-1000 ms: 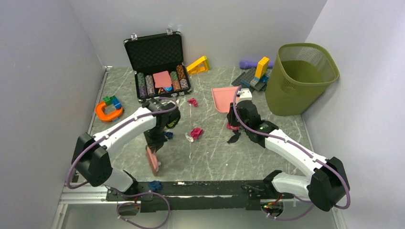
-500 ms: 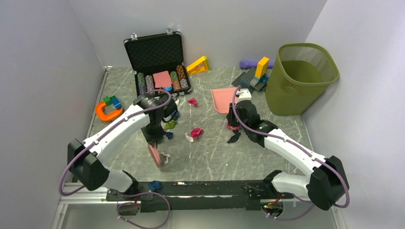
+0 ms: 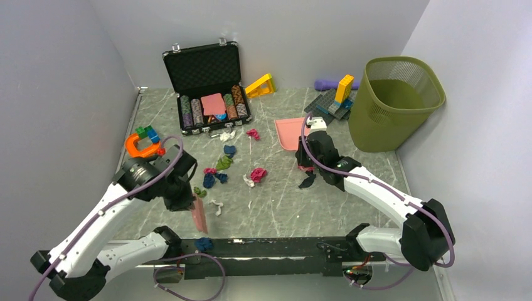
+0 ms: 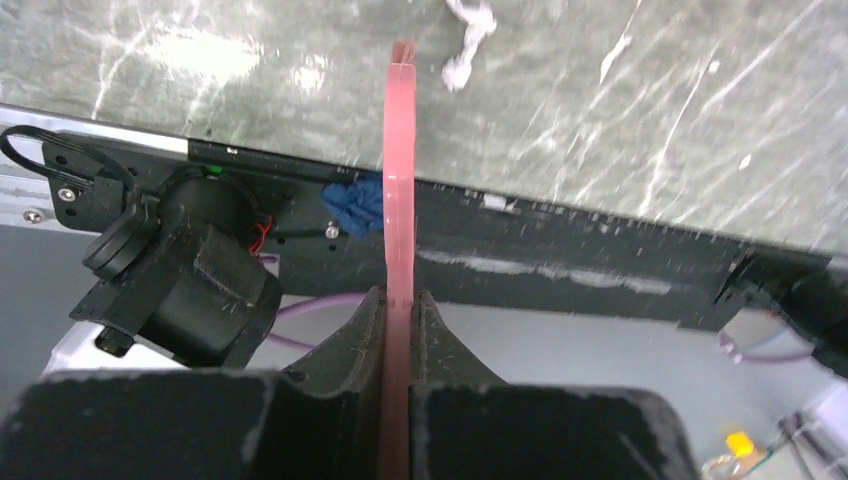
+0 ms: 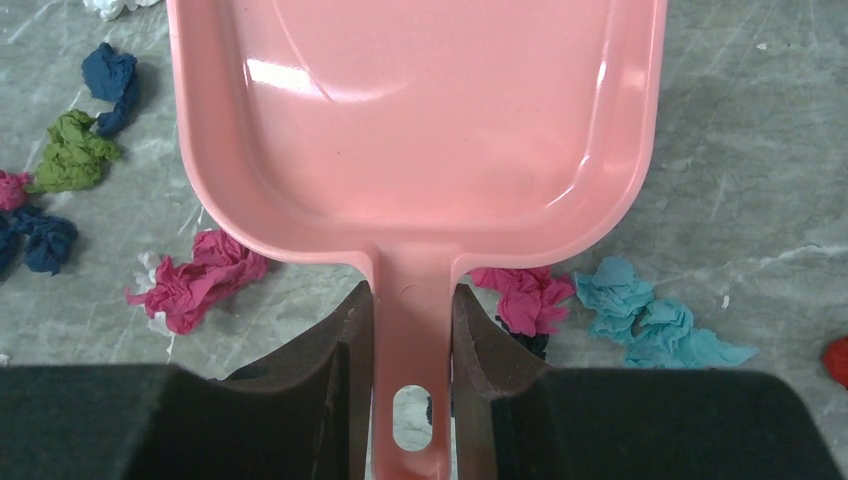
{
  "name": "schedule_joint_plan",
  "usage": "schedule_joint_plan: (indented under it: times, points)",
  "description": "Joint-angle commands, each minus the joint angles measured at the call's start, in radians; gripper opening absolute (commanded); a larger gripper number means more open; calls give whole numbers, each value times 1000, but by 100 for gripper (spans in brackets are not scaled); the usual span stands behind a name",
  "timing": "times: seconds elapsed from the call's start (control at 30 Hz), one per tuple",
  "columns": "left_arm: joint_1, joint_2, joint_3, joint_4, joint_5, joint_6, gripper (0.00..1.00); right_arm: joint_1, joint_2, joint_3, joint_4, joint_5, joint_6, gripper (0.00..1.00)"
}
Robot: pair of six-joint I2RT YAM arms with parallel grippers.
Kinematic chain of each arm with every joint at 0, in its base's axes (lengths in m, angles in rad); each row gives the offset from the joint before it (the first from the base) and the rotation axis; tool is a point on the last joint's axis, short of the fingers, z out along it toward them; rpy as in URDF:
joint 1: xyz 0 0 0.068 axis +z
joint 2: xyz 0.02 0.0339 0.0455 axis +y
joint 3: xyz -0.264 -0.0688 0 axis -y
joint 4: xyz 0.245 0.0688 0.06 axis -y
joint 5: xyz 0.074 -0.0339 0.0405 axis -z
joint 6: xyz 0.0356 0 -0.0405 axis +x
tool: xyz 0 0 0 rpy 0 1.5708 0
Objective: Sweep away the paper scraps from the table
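Crumpled paper scraps [image 3: 224, 162] in magenta, navy, green and white lie scattered on the table [image 3: 282, 207] between the arms. My left gripper [image 3: 188, 202] is shut on a thin pink flat tool [image 3: 199, 215], edge-on in the left wrist view [image 4: 400, 180], near a white scrap [image 4: 468, 30]. My right gripper [image 3: 307, 153] is shut on the handle of a pink dustpan [image 3: 290, 132]. Its tray [image 5: 420, 130] is held tilted, with magenta scraps [image 5: 200, 280] and a teal scrap [image 5: 645, 315] beside the handle. A navy scrap [image 3: 202, 243] sits on the base rail.
An open black case of poker chips [image 3: 210, 88] stands at the back. A green mesh wastebasket [image 3: 394, 103] is at the back right. An orange horseshoe toy with blocks [image 3: 141, 145], a yellow wedge [image 3: 260, 86] and a block build [image 3: 335, 100] lie around the edges.
My left arm has swung left and back toward the near edge with the pink tool, uncovering the scraps it stood over. The dustpan has shifted slightly left.
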Motion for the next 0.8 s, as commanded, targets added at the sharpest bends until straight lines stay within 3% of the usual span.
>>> schedule_joint_plan:
  times: [0.0, 0.23, 0.5, 0.67, 0.77]
  points:
    - [-5, -56, -68, -46, 160, 101, 0, 0, -1, 45, 36, -16, 6, 0]
    - [-20, -45, -238, 5, 140, 81, 0, -1, -8, 47, 31, -25, 5, 0]
    - [-44, 28, -360, 297, 21, -22, 0, -1, -32, 48, 17, -15, 2, 0]
    - [-66, 131, -329, 442, -106, -142, 0, 0, -31, 54, 7, -16, 0, 0]
    - [-77, 194, -197, 387, -230, -206, 0, 0, -32, 58, 0, -11, -1, 0]
